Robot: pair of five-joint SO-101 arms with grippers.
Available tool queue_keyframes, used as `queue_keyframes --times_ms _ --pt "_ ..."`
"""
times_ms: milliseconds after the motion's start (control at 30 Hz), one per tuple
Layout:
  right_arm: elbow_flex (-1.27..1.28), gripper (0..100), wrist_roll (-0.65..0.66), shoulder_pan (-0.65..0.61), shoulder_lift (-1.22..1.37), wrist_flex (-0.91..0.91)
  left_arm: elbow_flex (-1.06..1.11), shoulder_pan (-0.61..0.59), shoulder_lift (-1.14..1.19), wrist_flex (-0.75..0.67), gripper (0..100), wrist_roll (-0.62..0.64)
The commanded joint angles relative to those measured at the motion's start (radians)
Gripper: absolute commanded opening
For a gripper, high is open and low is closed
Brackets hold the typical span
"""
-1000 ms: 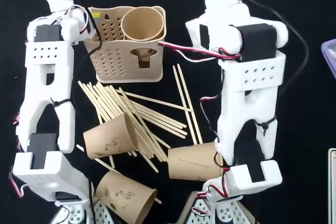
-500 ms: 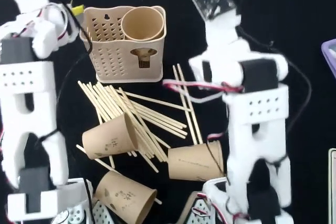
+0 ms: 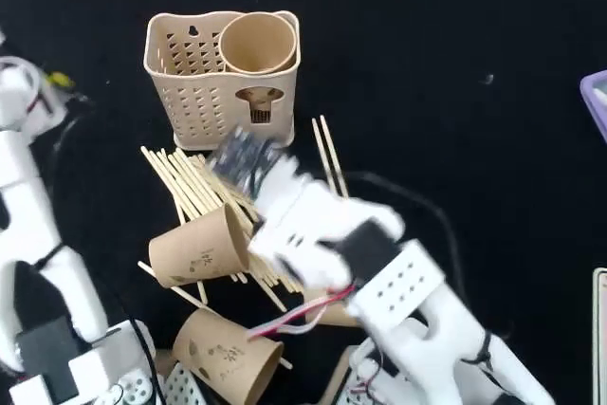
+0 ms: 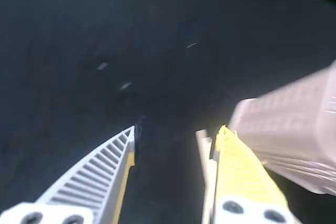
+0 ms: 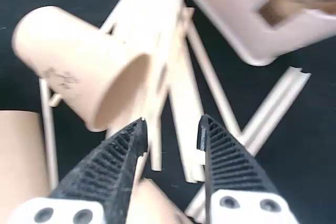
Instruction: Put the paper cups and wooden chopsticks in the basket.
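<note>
A beige perforated basket (image 3: 220, 78) stands at the back of the black table with one paper cup (image 3: 256, 42) upright inside it. In front of it lies a loose pile of wooden chopsticks (image 3: 213, 192). Two paper cups lie on their sides by the pile, one (image 3: 197, 246) beside it and one (image 3: 228, 353) nearer the front. My right arm (image 3: 322, 234) stretches over the pile. My right gripper (image 5: 173, 124) is open well above the chopsticks (image 5: 178, 93), beside a lying cup (image 5: 79, 77). My left gripper (image 4: 176, 129) is open over bare table, with the basket (image 4: 294, 129) beside it.
My left arm (image 3: 28, 196) stands along the table's left edge. A third lying cup (image 3: 327, 308) is mostly covered by the right arm. A purple container edge (image 3: 596, 101) shows at the far right. Two chopsticks (image 3: 327, 154) lie apart, right of the pile.
The right arm has swung from beside the basket down and left over the chopstick pile. The left arm has pulled away from the basket toward the table's left edge.
</note>
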Motion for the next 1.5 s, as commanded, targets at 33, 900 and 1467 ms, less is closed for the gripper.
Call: queue_keyframes --times_ms 33,900,1467 --pt "0.074 17.2 -0.066 -0.109 -0.054 -0.095 0.205 -0.157 -0.026 -0.121 24 0.002" --pt "0.314 16.2 -0.229 -0.249 -0.054 -0.416 0.498 -0.18 -0.037 -0.313 24 0.002" --pt "0.283 1.1 0.044 -0.235 -0.274 -0.325 0.499 -0.183 -0.037 -0.311 24 0.002"
